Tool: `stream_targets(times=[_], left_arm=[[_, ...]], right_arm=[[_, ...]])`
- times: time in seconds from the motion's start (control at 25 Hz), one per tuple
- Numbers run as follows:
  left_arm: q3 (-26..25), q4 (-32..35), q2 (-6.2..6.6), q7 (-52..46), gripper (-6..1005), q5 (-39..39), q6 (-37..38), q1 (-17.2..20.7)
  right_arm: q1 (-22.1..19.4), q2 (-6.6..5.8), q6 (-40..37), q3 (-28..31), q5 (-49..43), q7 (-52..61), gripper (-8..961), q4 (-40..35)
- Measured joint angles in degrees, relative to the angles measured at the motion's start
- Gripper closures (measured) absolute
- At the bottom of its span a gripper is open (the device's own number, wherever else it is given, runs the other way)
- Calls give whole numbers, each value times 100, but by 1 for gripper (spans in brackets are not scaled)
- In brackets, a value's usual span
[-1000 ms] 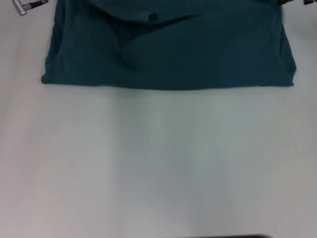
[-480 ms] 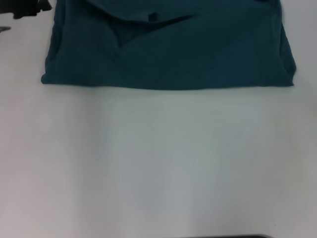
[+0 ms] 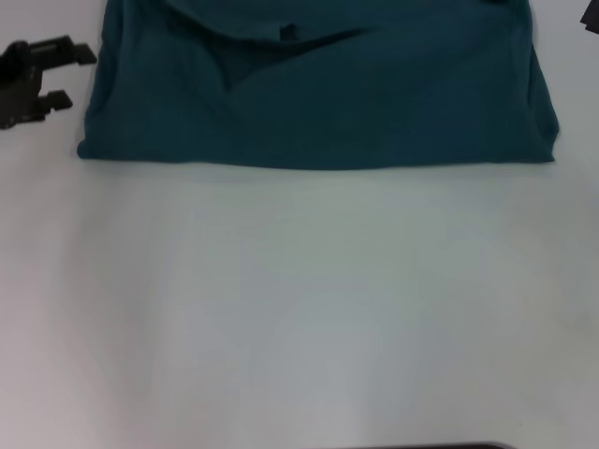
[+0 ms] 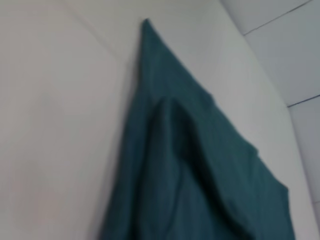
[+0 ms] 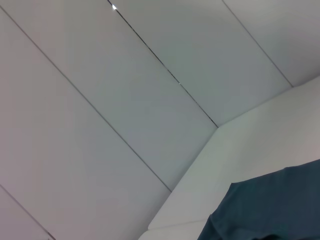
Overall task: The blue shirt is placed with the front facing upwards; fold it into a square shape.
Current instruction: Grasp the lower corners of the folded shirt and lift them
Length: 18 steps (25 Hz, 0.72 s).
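The blue shirt lies flat at the far side of the white table, with a straight folded edge toward me and a small dark neck tag showing. No lettering shows. My left gripper hovers just off the shirt's left edge, open, with nothing between its fingers. In the left wrist view the shirt runs to a pointed corner with a raised fold. Only a dark bit of the right gripper shows, at the far right past the shirt's right edge. A corner of the shirt shows in the right wrist view.
Bare white tabletop stretches from the shirt's near edge toward me. A dark strip marks the table's near edge. White wall panels with thin seams rise behind the table.
The left gripper has come toward me along the shirt's left side and now shows in full. The dark right arm parts at the top edge have drawn off to the right. The shirt has not moved.
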Motion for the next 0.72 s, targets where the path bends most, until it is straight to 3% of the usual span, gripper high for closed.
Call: stream_targets(times=[0.28,0.72], left_arm=[[73,457,-125,162,171,32,-640,25],[184,747,-132,299,171,334,-908,-146]], right_arm=[[104,-4,98,-50,14,-7,144,26],[60,29,97,-17,19,51,145,28]])
